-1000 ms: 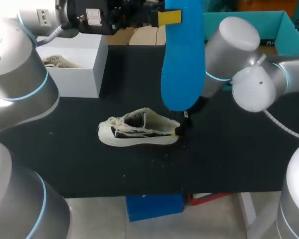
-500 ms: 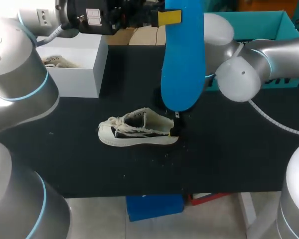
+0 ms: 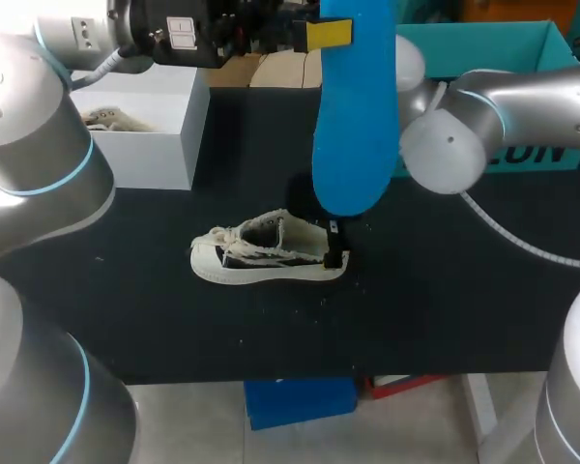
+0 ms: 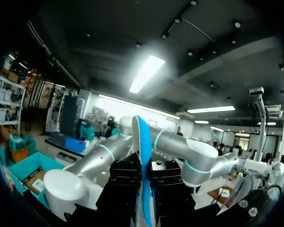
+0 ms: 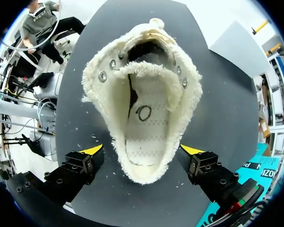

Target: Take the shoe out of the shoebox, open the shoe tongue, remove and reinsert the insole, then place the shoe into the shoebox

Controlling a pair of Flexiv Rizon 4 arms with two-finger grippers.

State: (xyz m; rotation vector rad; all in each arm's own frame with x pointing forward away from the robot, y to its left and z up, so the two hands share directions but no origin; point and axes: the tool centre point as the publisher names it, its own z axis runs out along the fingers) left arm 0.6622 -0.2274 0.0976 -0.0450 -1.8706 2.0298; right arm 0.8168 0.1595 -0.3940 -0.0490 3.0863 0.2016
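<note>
R pincer [image 5: 142,149] spread, shoe [image 5: 142,94] heel btwn its fingers, long axis running left to right w/ toe left; L pincer [image 4: 146,189] pinches insole [image 3: 353,116] well above, so R nearer.

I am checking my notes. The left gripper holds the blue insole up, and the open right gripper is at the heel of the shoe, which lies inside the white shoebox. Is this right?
Not quite: the head view shows the shoe on the black table, outside the white shoebox. The left gripper does hold the blue insole up, with the open right gripper at the heel.
</note>
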